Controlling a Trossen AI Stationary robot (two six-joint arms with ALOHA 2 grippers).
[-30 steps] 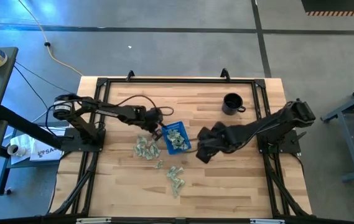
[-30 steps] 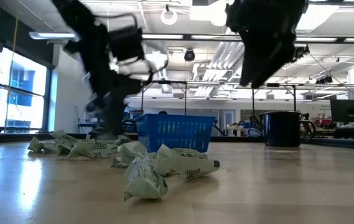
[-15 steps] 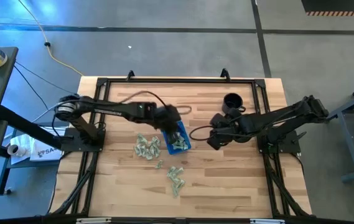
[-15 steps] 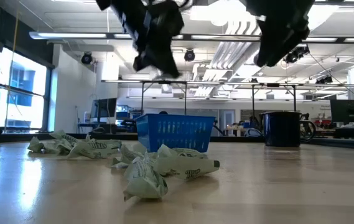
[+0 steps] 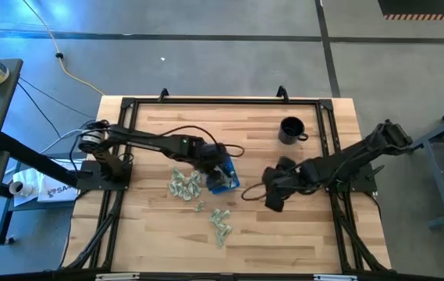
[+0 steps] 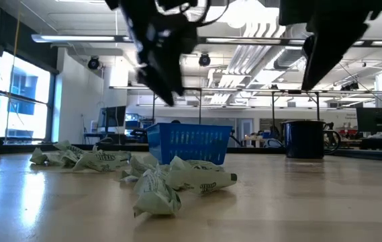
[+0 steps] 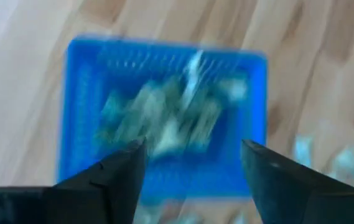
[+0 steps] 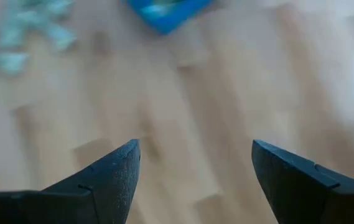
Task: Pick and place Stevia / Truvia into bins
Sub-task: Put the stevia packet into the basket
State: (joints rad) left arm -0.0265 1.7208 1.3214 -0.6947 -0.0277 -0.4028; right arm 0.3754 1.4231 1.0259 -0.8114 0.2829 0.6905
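Here the blue tray (image 5: 223,174), centre of the high view, holds several packets (image 7: 177,112). The left gripper (image 5: 215,156) has moved from the loose packets (image 5: 184,184) at the tray's left to hover over it, fingers (image 7: 111,177) now spread wide and empty: a packet has probably just been dropped in. The right gripper (image 5: 272,197), wide and empty, has drifted lower right. Many packets (image 5: 221,221) remain on the table (image 5: 284,234).

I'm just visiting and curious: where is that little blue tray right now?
Seen from above, the blue tray sits mid-table, directly under the left gripper, with loose packets on its left.
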